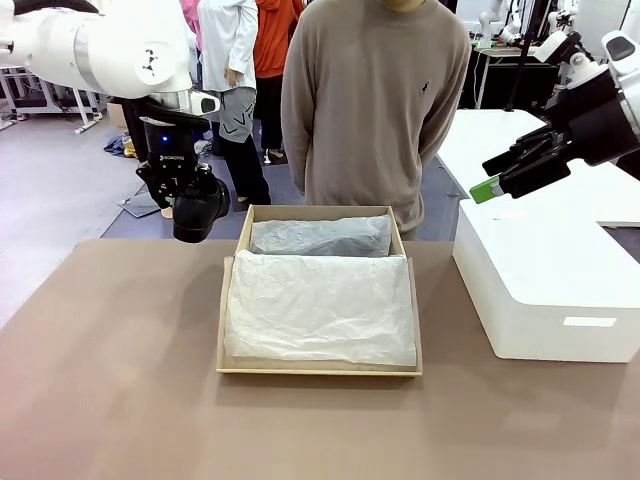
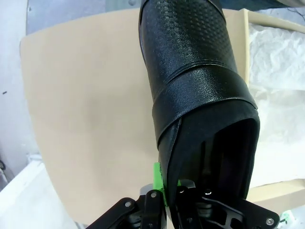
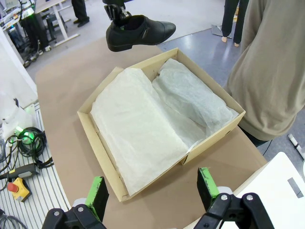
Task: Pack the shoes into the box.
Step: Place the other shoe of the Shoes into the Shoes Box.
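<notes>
Shoe (image 1: pixel 200 208) hangs clamped at its heel end in the left tool (image 2: pixel 170 190), above the bench (image 1: pixel 120 350) beside the far-left corner of the box (image 1: pixel 320 371), likely to clear the rim before lowering onto the tissue paper (image 1: pixel 320 310); the right tool (image 3: pixel 152 186) hovers, jaws apart.

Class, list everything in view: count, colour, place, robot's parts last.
black glossy leather shoe: one, black, in the air left of the shoebox.
tan cardboard shoebox: one, tan, open, table centre.
white tissue paper: white, lining the shoebox.
large white rectangular box: one, white, table's right.
brown table: one, brown, under both boxes.
person in beige sweater: one, far side.
left claw: one, black, shut on the shoe.
right claw: one, black, open, raised at the right.
</notes>
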Robot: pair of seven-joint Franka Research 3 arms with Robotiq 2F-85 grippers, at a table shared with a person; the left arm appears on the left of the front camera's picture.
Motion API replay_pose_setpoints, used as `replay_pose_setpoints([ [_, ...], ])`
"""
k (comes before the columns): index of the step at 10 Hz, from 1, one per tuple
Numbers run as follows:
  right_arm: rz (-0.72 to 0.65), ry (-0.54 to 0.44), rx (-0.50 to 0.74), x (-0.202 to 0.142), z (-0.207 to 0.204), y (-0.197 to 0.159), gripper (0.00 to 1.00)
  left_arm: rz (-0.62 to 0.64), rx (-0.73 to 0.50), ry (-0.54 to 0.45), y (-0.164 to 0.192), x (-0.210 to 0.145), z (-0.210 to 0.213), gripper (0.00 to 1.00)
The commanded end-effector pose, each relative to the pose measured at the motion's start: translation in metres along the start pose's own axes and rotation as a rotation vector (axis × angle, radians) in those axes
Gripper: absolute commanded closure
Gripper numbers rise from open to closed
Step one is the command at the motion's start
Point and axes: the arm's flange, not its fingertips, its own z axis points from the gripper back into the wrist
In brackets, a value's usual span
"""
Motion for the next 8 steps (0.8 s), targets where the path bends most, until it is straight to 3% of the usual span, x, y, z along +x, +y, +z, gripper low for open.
replay_pose_setpoints([
  [1, 0.021, -0.027, 0.015, 0.000, -0.002, -0.004, 0.00, -0.006, -0.018, -0.006, 0.004, -0.001, 0.003, 1.00],
  [3, 0.021, -0.027, 0.015, 0.000, -0.002, -0.004, 0.00, 0.039, 0.008, -0.011, -0.001, 0.005, 0.004, 1.00],
  [5, 0.021, -0.027, 0.015, 0.000, -0.002, -0.004, 0.00, 0.235, 0.053, -0.054, -0.020, 0.008, 0.026, 1.00],
  [8, 0.021, -0.027, 0.015, 0.000, -0.002, -0.004, 0.00, 0.448, 0.070, -0.055, -0.076, 0.007, 0.046, 1.00],
])
